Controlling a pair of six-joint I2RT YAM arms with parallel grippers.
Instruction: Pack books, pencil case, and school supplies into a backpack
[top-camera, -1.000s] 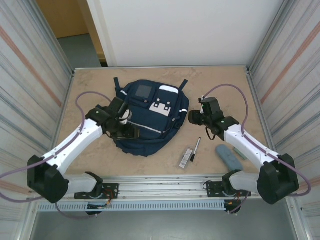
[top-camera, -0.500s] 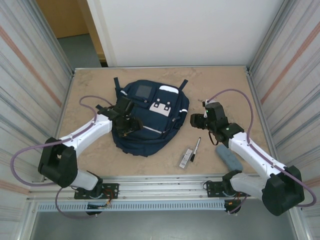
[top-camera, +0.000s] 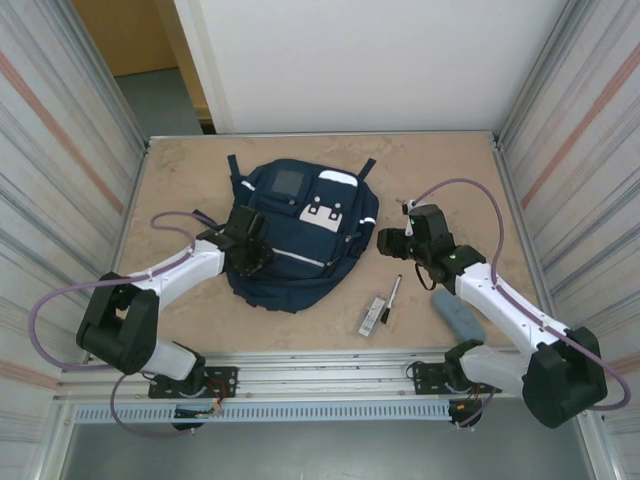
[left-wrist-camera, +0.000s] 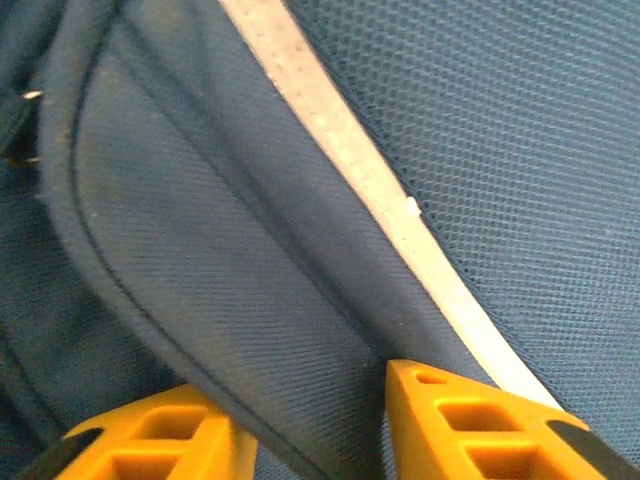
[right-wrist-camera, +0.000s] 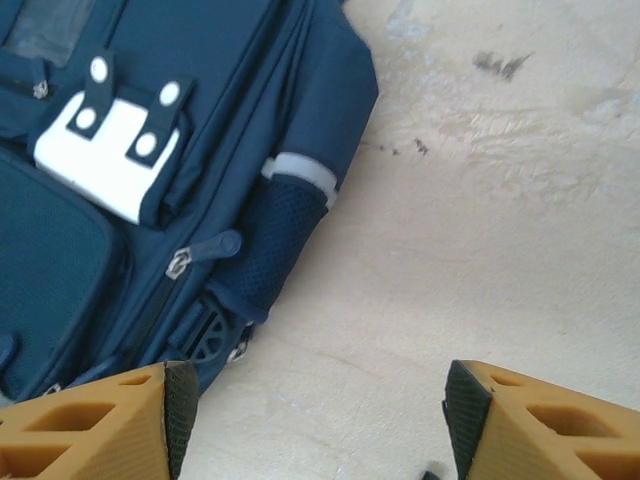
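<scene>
On the table (top-camera: 450, 170) in the top view, the navy backpack (top-camera: 300, 240) lies flat in the middle, grey square panel toward the far edge. The left gripper (top-camera: 250, 252) sits right on its left side. The right gripper (top-camera: 386, 238) hangs just off the bag's right edge. Near the front, the black pen (top-camera: 394, 290) and the white-and-black bar (top-camera: 373, 315) lie side by side, and the grey-blue pencil case (top-camera: 458, 315) is further right, under the right arm.

Left wrist cam: super close on the backpack (left-wrist-camera: 520, 150). The left gripper (left-wrist-camera: 320, 410) has its orange fingers (left-wrist-camera: 470, 420) either side of a raised navy fabric fold next to a pale stripe (left-wrist-camera: 340, 150). Fabric fills the gap, but I honestly can't tell if it's actually clamped.

Right wrist cam: the right gripper (right-wrist-camera: 310, 390) is wide open with nothing between the fingers, over bare table (right-wrist-camera: 480, 200) just beside the backpack (right-wrist-camera: 100, 250). You can see its white snap patch (right-wrist-camera: 110, 150), a zip pull (right-wrist-camera: 205, 250) and the mesh side pocket (right-wrist-camera: 285, 235).
</scene>
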